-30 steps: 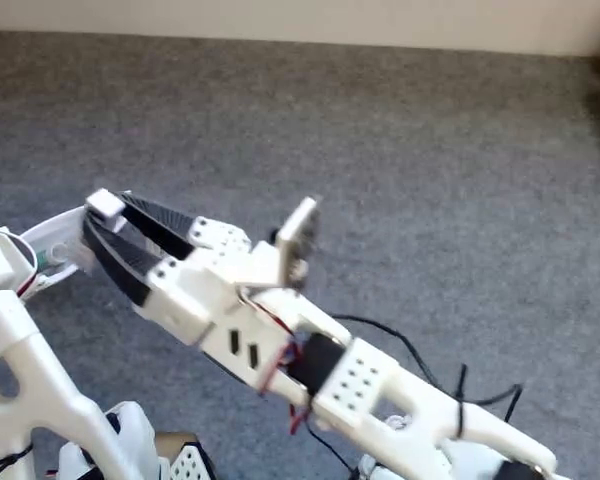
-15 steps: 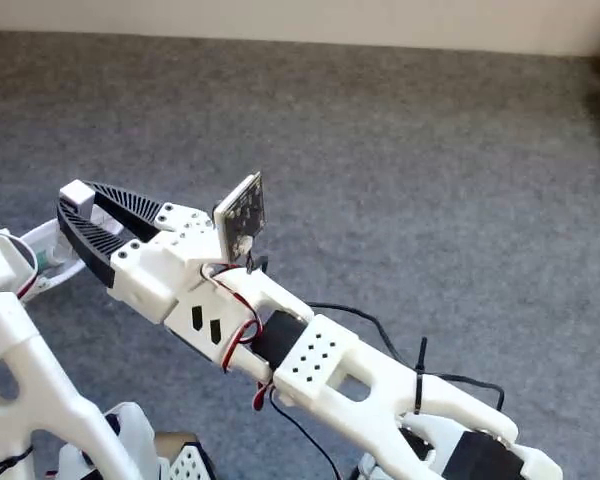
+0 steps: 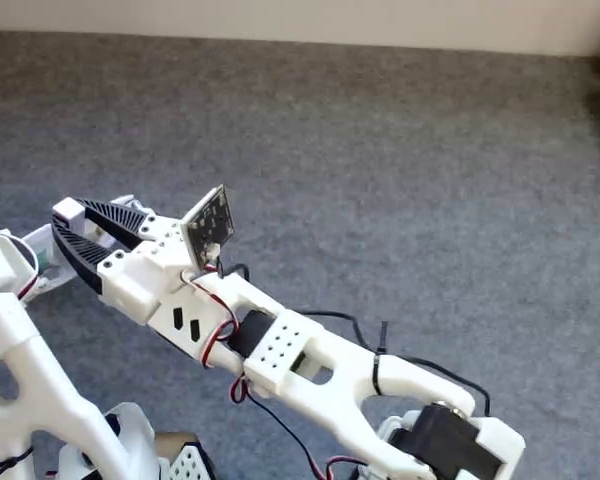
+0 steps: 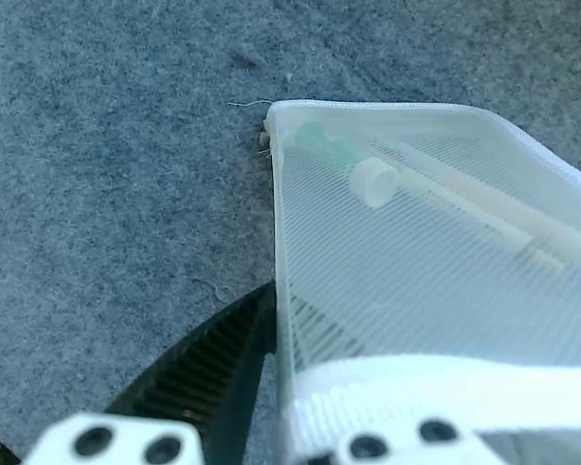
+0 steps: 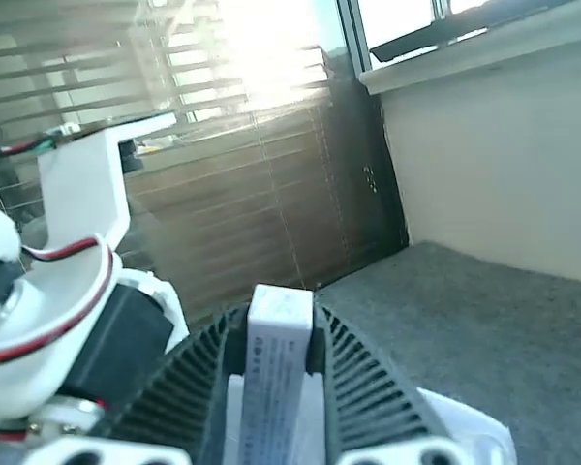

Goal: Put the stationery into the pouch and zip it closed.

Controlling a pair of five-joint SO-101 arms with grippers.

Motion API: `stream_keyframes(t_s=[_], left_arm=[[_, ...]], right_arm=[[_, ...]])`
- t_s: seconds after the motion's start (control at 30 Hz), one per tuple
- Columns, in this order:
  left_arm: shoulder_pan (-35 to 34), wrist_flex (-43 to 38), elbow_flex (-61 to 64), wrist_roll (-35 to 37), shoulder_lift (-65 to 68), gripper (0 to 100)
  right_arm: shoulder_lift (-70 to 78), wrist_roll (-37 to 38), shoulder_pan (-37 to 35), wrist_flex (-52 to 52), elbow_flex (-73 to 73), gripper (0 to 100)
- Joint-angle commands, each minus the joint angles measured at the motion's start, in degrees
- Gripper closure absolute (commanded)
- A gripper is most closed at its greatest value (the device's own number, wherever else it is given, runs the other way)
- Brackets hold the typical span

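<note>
Loading step: the right gripper (image 3: 68, 228), clenched on a white eraser (image 5: 276, 368), next needs aligning over the mouth of the pouch (image 4: 416, 262).

Translucent mesh pouch (image 4: 436, 291), rough matt carpet (image 4: 107, 174)

The right arm (image 3: 310, 362) is white plastic dotted with small holes, trailing red and black cables (image 3: 216, 338). Its pincer (image 3: 62, 225) has black ribbed fingers (image 3: 115, 213), and a dark circuit board (image 3: 208, 222) tops the wrist.

Readable text: none;
White block (image 5: 274, 378): faint grey marks on its face, clamped between the right gripper (image 5: 276, 318) fingers; too blurred to read
</note>
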Motion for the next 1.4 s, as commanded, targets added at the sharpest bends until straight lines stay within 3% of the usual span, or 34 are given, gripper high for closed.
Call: stream_keyframes(t_s=[0.0, 0.3, 0.5, 0.63, 1.03, 1.27, 1.37], left_arm=[[-0.6, -1.0, 0.4, 0.7, 0.9, 100], [-0.6, -1.0, 0.4, 0.6, 0.9, 100], [-0.6, -1.0, 0.4, 0.4, 0.9, 100], [-0.6, -1.0, 0.4, 0.4, 0.9, 100], [-0.7, -2.4, 1.5, 0.4, 0.9, 100], [-0.8, -2.5, 1.5, 0.4, 0.9, 100], [-0.9, -2.5, 1.5, 0.4, 0.9, 100]], right_arm=[[0.3, 1.5, -0.4, -4.2, -3.8, 99.5], [0.3, 1.5, -0.5, -4.0, -3.8, 98.8], [0.3, 2.0, -0.6, -4.0, -3.8, 86.1], [0.2, 6.3, -0.8, -4.0, -3.7, 85.7], [-3.2, 6.3, -0.5, -3.6, -3.5, 85.7], [-13.4, 5.7, -0.4, 11.1, -2.7, 85.7], [-17.1, 1.8, 1.4, 17.5, -2.7, 85.7]])
